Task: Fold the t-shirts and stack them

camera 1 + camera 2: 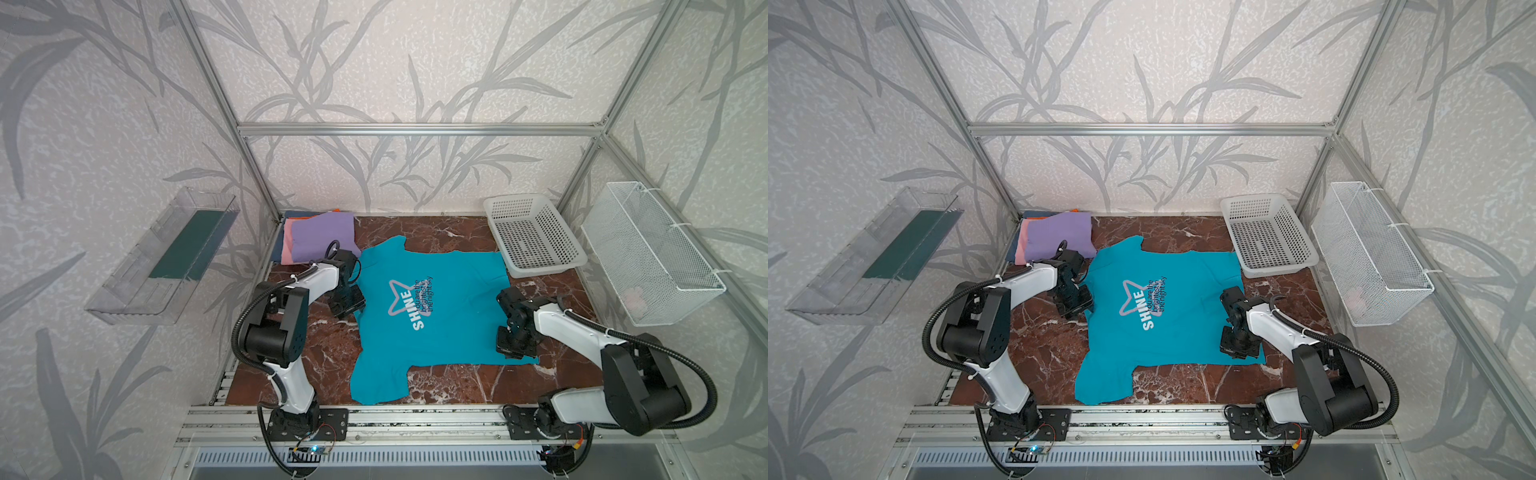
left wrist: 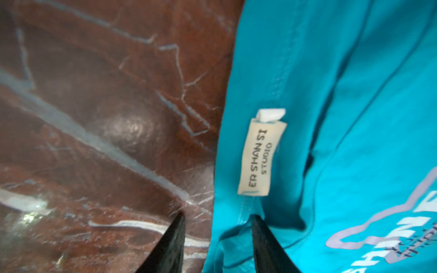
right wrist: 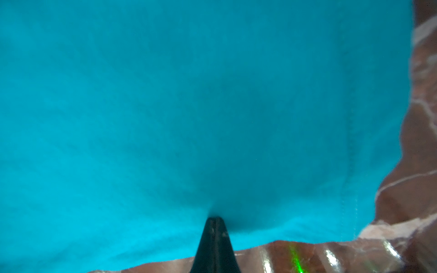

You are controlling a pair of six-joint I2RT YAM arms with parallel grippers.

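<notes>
The teal tee (image 1: pixel 457 336), a soft matte knit with stitched hems, is spread print-up across the middle of the bench (image 1: pixel 324 345), a glossy red-brown marbled slab with white veins. A white "SHINE" print (image 1: pixel 417 316) with a grey star outline is carried on the chest, and a cream woven label (image 2: pixel 260 158) is sewn inside the collar. The collar edge is straddled by the left tool (image 2: pixel 218 215), whose tapered black fingers are spread, one over bare bench and one on the cloth. Near the hem corner, the right tool (image 3: pixel 215 218) is set tip-down on the fabric with its fingers pressed together; whether cloth is caught between them cannot be told. In the far left corner a lilac tee (image 1: pixel 322 237) is stacked folded on pink (image 1: pixel 286 249), orange (image 1: pixel 309 216) and dark-blue (image 1: pixel 276 251) ones. A white perforated plastic basket (image 1: pixel 540 270) is placed at the far right.
</notes>
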